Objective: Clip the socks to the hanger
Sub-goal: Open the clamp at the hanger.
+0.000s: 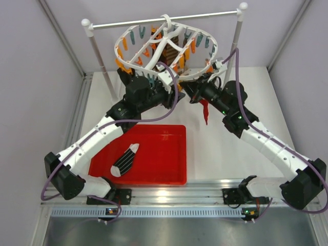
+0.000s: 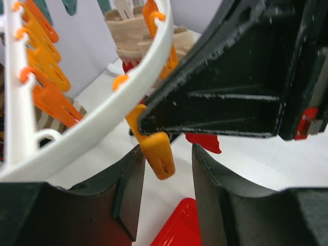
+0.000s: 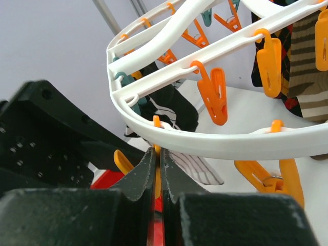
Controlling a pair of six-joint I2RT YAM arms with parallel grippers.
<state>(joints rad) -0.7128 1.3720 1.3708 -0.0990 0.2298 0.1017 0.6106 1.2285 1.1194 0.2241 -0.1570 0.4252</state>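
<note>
The white hanger [image 1: 201,75] hangs from the rod, with brown striped [image 3: 307,66], black striped [image 3: 171,105] and beige [image 2: 128,36] socks clipped on. My right gripper [image 1: 193,93] is shut on a dark red sock [image 1: 206,111], which dangles under the frame's front rim. In the right wrist view an orange clip [image 3: 157,123] runs down between the fingers of my right gripper [image 3: 158,154] with the red sock [image 3: 155,230]. My left gripper [image 2: 167,154] is open around that orange clip [image 2: 154,146]. Another black striped sock [image 1: 125,160] lies in the red tray [image 1: 169,179].
The white rod [image 1: 164,19] on two posts holds the hanger at the back. Grey walls close in the left, right and back. A metal rail [image 1: 164,197] runs along the near edge. The two grippers are close together under the hanger's front rim.
</note>
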